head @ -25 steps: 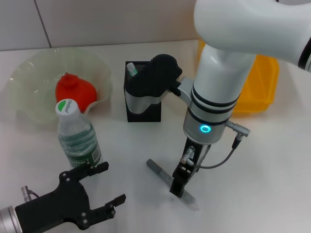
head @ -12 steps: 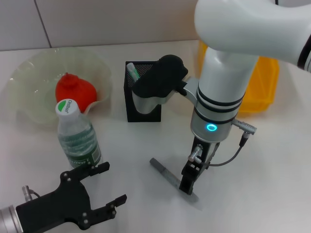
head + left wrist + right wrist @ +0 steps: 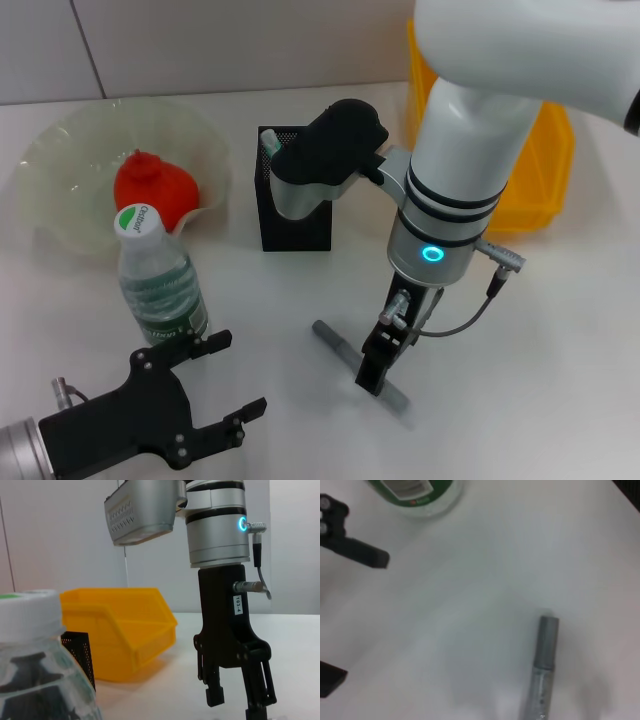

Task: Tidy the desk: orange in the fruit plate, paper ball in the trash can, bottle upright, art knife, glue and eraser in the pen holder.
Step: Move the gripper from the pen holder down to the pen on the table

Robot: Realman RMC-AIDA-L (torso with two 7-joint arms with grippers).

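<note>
Orange (image 3: 152, 188): seated in the fruit plate (image 3: 60, 150), at 10 o'clock on the worktop (image 3: 560, 330); this part of the task is judged done.
Bottle (image 3: 158, 280): stood upright on its base at 8 o'clock, cap uppermost; judged already righted.
Pen holder (image 3: 292, 220): placed near 12 o'clock; a green-tipped stick, possibly the glue, is seen at its rim.
Trash can (image 3: 540, 170): set at 2 o'clock, behind the right arm; its contents are hidden.
Art knife (image 3: 350, 358): a grey slim bar, laid flat on the worktop near 6 o'clock, so a top-down pinch is invited.
Right hand (image 3: 375, 370): pointed straight down from a vertical forearm, directly over the middle of the art knife; in the left wrist view its fingers are parted and appear to straddle the knife, not yet clenched on it.
Left hand (image 3: 215, 385): held low at 7 o'clock, just in front of the bottle, fingers spread, nothing grasped.
Paper ball, eraser: not discernible.
</note>
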